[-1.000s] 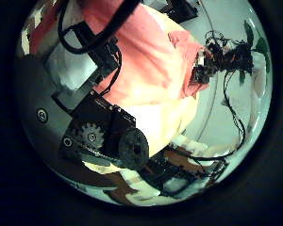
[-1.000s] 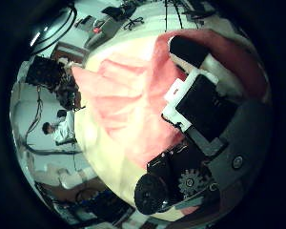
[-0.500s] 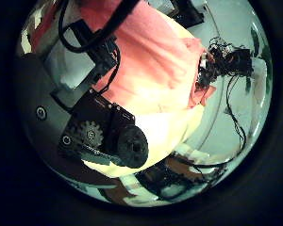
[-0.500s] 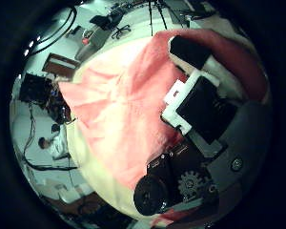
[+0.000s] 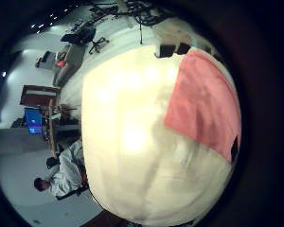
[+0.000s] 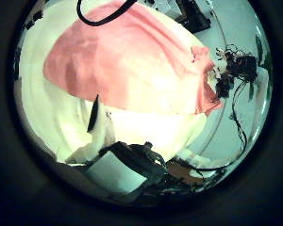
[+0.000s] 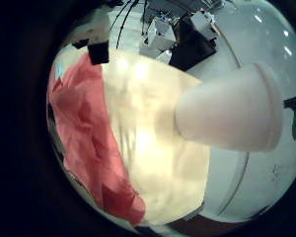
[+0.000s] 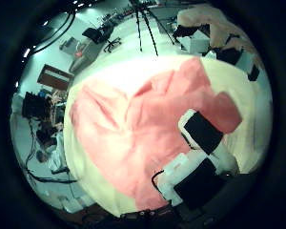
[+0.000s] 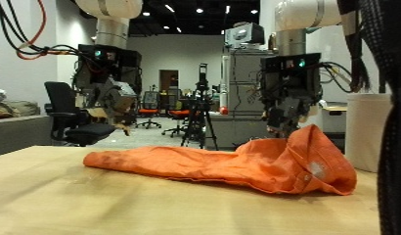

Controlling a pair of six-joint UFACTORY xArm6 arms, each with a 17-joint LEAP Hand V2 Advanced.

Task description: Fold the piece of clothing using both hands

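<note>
Orange cloth, the piece of clothing, lies crumpled in a long low heap on the pale wooden surface, its bulkier bunched end under the right hand and its thin flat end stretching toward the left hand. Both hands hang above the surface, clear of the garment: the left hand sits up at about 10 o'clock from the cloth's middle, the right hand at about 1 o'clock, just over the raised fold. Fingers of both hang loosely downward with nothing between them. The right thumb side palm view shows the garment spread close below that palm.
</note>
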